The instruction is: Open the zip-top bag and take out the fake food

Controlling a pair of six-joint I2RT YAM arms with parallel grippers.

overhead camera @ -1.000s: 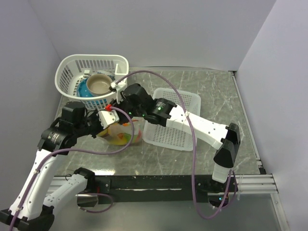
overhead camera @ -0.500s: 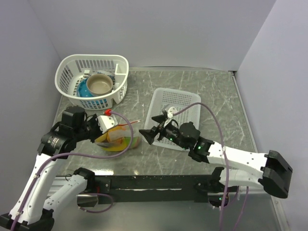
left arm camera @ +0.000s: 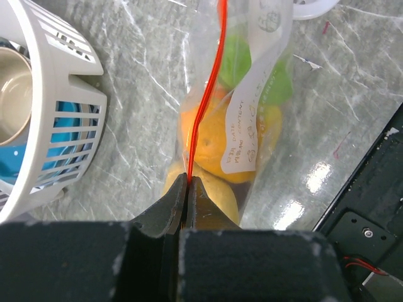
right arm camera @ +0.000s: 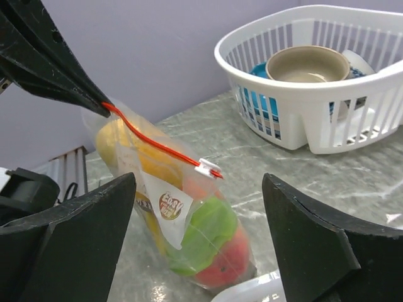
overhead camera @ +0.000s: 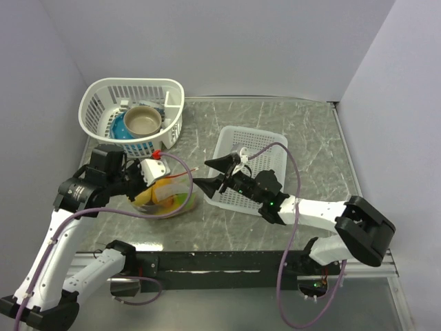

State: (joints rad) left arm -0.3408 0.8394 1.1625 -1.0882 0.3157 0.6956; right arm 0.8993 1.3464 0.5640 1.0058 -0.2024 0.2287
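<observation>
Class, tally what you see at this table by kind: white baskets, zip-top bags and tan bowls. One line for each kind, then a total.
White baskets: 2, the round basket and the flat basket
Zip-top bags: 1, the zip-top bag
Tan bowls: 1, the tan bowl inside the round basket
Total: 4

1. The zip-top bag (overhead camera: pixel 169 196) hangs from the left gripper, with the fake food (left arm camera: pixel 214 141) inside it.
2. Behind the bag stands a deep basket (overhead camera: pixel 88 103) holding a bowl (overhead camera: pixel 142 121).
3. Just right of the bag lies a shallow basket (overhead camera: pixel 265 141).
</observation>
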